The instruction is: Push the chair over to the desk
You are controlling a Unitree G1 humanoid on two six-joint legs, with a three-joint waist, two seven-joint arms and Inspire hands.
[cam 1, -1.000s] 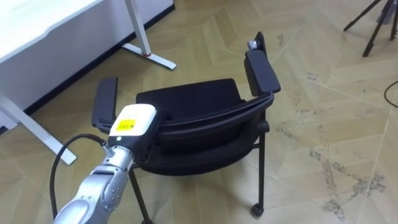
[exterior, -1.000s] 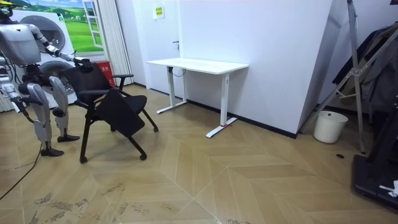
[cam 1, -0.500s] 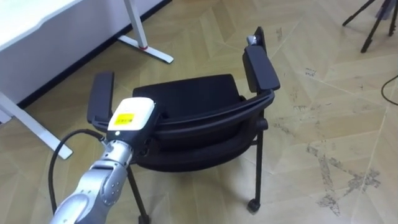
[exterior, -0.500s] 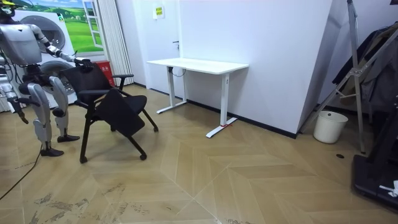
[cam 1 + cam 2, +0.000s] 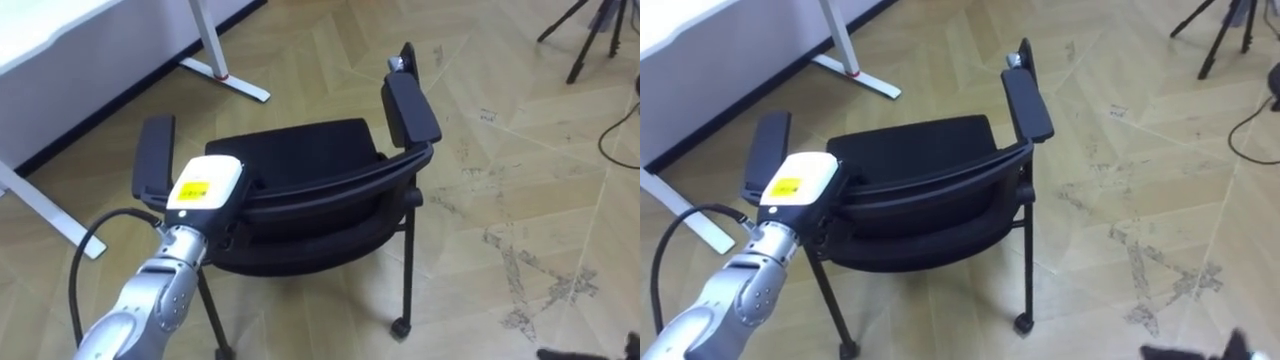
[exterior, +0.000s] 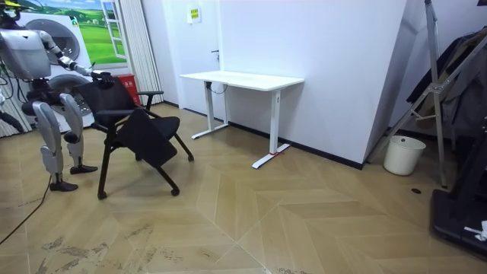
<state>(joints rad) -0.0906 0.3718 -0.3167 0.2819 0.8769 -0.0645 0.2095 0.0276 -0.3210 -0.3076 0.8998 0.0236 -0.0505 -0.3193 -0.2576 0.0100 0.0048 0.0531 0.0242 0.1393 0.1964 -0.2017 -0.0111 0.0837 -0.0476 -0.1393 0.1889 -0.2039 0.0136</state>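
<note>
A black chair (image 5: 300, 160) with two padded armrests stands on the wooden floor right before me, its curved backrest (image 5: 330, 190) nearest to me. My left hand (image 5: 205, 185), its back white with a yellow label, rests against the left end of that backrest; its fingers are hidden behind the rim. In the room view I stand behind the chair (image 6: 141, 129) at the room view's left, left arm stretched to its back (image 6: 97, 74). A dark tip (image 5: 1200, 350) at the lower right edge may be my right hand.
A white desk (image 5: 60, 40) stands beyond the chair at the upper left, its foot (image 5: 225, 80) on the floor near the seat. A tripod (image 5: 590, 30) is at the upper right. Scuffed floor lies to the right. A white bin (image 6: 403, 154) stands far off.
The eye view has shifted a little, so the chair sits slightly further left. In the room view my right arm has risen a little; the chair stays where it was.
</note>
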